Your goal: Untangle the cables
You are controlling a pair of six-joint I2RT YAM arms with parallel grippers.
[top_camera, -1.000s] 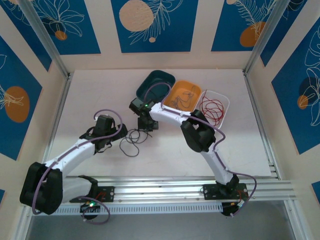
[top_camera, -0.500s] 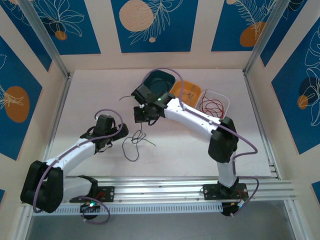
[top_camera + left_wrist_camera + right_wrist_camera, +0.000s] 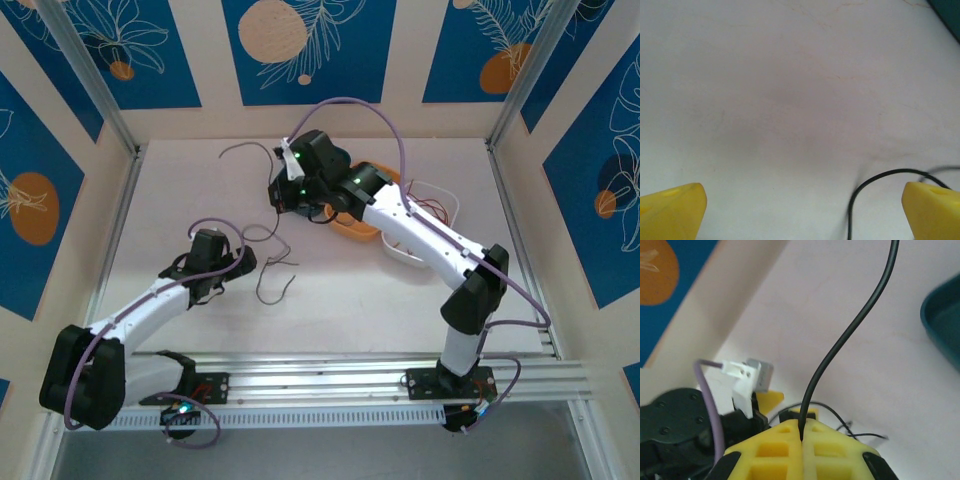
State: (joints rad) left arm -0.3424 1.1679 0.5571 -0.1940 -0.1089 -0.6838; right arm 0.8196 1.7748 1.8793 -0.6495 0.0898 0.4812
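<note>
One thin black cable (image 3: 860, 320), a smooth curve against the pale table (image 3: 790, 310).

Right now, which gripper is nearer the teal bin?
Right. The right gripper, shut on a black cable, is just beside the teal bin; the left gripper stands open over the table, farther off, with the bin ahead to its right.

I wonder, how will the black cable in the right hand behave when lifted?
Probably floppy: the black cable curves loosely away from the right hand. Likely light, being so thin. Its tail may drag across the table.
</note>
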